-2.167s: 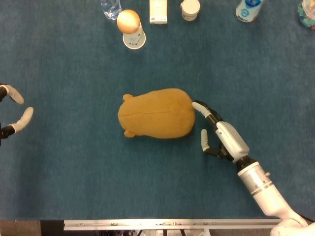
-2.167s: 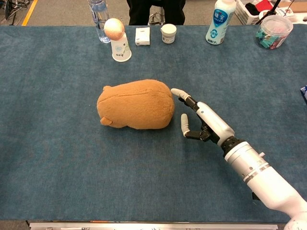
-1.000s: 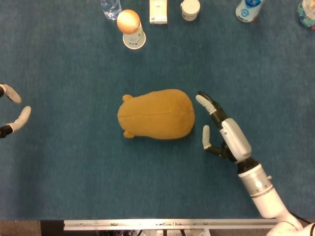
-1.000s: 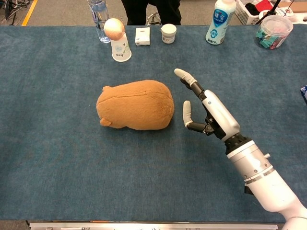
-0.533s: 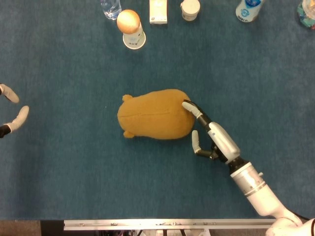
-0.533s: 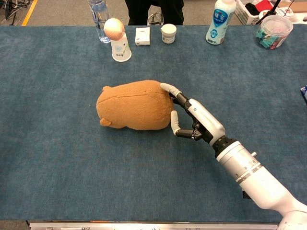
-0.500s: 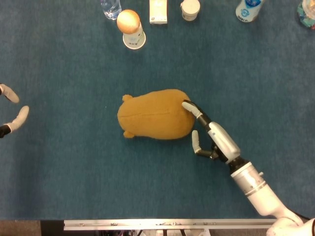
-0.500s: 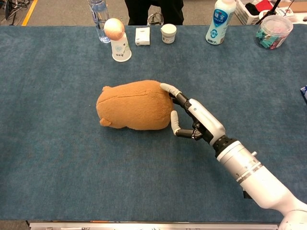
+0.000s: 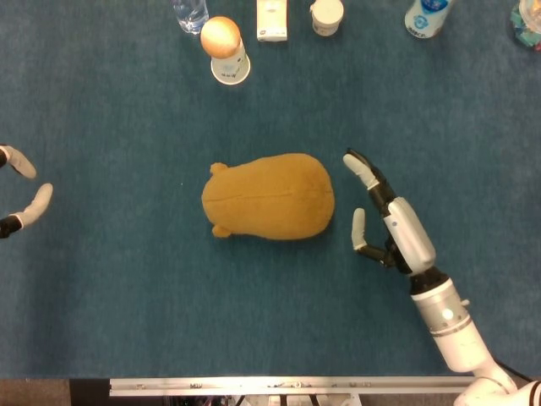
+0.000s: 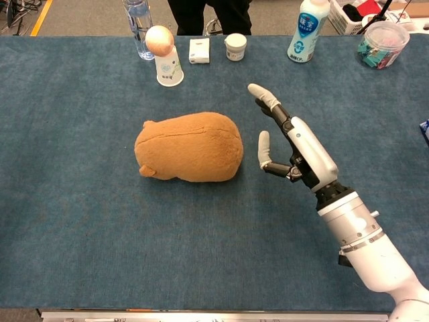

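A brown plush toy (image 9: 269,196) (image 10: 189,147) lies on its side in the middle of the blue table. My right hand (image 9: 385,216) (image 10: 293,144) hovers just right of the toy, fingers spread and holding nothing, a small gap between it and the plush. Only the fingertips of my left hand (image 9: 21,193) show at the far left edge of the head view, apart and empty, far from the toy.
Along the far edge stand a clear bottle (image 10: 137,20), an upturned paper cup with an egg-like ball on it (image 10: 165,56), a small white carton (image 10: 199,50), a small white cup (image 10: 235,47), a white bottle (image 10: 308,23) and a clear tub (image 10: 383,41).
My right hand was touching the toy's right end half a second ago; it has lifted and drawn back to the right. The toy and left hand stay put.
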Controlling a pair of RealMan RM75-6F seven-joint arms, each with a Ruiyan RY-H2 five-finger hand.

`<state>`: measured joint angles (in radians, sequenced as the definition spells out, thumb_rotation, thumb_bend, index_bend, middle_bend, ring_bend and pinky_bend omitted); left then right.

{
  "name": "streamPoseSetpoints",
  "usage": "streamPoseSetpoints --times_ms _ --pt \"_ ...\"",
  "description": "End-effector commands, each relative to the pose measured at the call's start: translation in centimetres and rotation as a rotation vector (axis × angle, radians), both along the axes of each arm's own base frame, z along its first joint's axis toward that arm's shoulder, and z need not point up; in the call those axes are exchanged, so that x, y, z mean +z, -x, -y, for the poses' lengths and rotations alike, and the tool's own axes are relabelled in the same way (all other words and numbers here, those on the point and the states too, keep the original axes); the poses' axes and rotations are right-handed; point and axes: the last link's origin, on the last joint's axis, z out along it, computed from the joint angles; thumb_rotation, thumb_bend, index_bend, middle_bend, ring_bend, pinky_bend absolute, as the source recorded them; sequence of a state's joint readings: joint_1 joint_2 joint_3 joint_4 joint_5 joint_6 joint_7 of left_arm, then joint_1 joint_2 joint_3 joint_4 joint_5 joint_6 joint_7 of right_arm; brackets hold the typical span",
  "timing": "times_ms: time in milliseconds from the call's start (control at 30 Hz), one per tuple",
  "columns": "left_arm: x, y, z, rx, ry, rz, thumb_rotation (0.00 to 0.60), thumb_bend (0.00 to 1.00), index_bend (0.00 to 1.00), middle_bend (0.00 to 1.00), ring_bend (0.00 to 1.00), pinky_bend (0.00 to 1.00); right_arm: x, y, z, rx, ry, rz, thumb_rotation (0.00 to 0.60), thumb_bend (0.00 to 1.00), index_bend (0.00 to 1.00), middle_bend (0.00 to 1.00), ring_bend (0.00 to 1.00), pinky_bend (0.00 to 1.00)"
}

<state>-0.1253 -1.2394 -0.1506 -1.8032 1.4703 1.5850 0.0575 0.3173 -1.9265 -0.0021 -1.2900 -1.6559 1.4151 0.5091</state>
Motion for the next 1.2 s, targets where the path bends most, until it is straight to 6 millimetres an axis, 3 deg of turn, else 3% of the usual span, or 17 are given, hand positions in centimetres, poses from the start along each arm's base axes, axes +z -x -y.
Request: streamPoseSetpoints --times_ms 33,333,700,1000,1200 --pt "0.0 0.0 0.0 0.0 0.001 0.0 0.6 0.2 0.58 0.58 0.39 0.5 -0.4 0.2 0.0 -0.013 -0.009 -0.005 0.6 0.74 0.0 0.0 0.0 0.0" --pt "0.0 -0.1 0.0 -0.001 0.002 0.003 0.6 0.2 0.58 0.58 0.39 0.5 -2.1 0.6 0.1 -0.047 -0.176 -0.002 0.6 0.74 0.0 0.0 0.0 0.0" --pt "-0.1 -0.1 0.1 -0.004 0.008 0.003 0.6 0.2 0.58 0.58 0.39 0.5 -2.1 0.6 0.4 -0.055 -0.349 0.08 0.6 0.74 0.0 0.0 0.0 0.0" --pt "-0.2 -0.1 0.1 -0.005 0.011 0.001 0.6 0.2 0.58 0.58 0.39 0.5 -0.2 0.7 0.2 0.013 -0.192 0.038 0.6 0.74 0.0 0.0 0.0 0.0" --pt "-0.3 -0.1 0.1 -0.005 0.013 -0.001 0.6 0.2 0.58 0.58 0.39 0.5 2.1 1.3 0.8 0.08 0.032 -0.12 0.6 0.72 0.0 0.0 0.0 0.0"
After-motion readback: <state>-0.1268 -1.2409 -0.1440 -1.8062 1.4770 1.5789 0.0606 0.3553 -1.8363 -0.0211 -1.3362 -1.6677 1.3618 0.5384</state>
